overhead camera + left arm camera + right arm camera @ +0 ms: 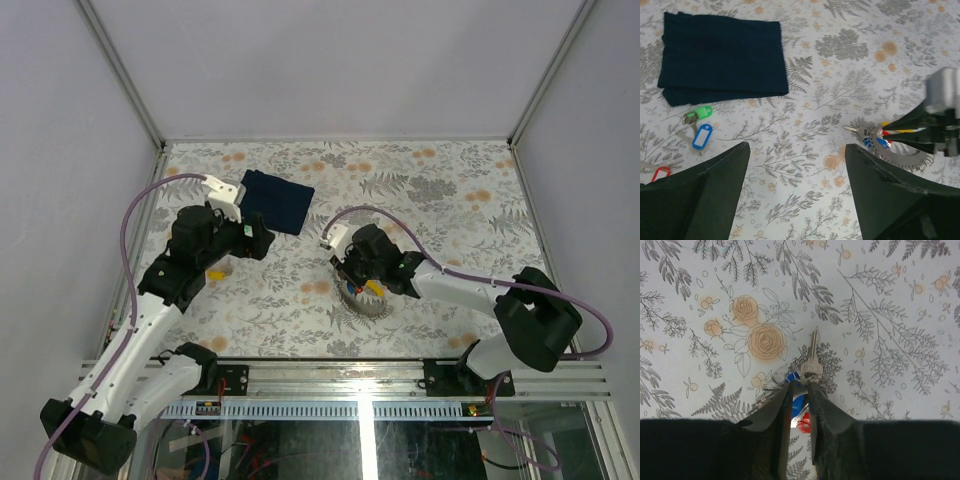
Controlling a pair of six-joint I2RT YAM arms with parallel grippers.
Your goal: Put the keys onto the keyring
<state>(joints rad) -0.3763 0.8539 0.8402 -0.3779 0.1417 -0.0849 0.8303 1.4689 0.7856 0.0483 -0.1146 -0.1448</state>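
**Q:** What has your right claw got?

**A:** My right claw (800, 386) is low over the floral-print table (450, 200), and its black jaws are only a narrow slit apart. The head of a bare silver metal key (811, 365) sits right at the tips, with the blade pointing away from me. I cannot tell whether I am pinching it or only touching it.

**Q:** And around those tips?

**A:** Through the slit I see an oblong blue plastic tag (799, 402) and a red plastic tag (804, 425). They are bunched at the thick grey coiled keyring (897, 159). The ring lies toward the table's near edge, about midway along it.

**Q:** Your other claw?

**A:** My left claw (796, 147) hovers over the left half of the table with its jaws spread wide and nothing between them.

**Q:** What lies beyond it?

**A:** At least four loose keys lie on that left half, well apart from the ring. The key with the green oblong tag (699, 113) is just beside the edge of the dark blue folded cloth (722, 57). The key with the blue oblong tag (702, 136) is next to the green one. The key with the red oblong tag (661, 173) is farther out and partly hidden by my finger. The cloth itself lies toward the far left corner.
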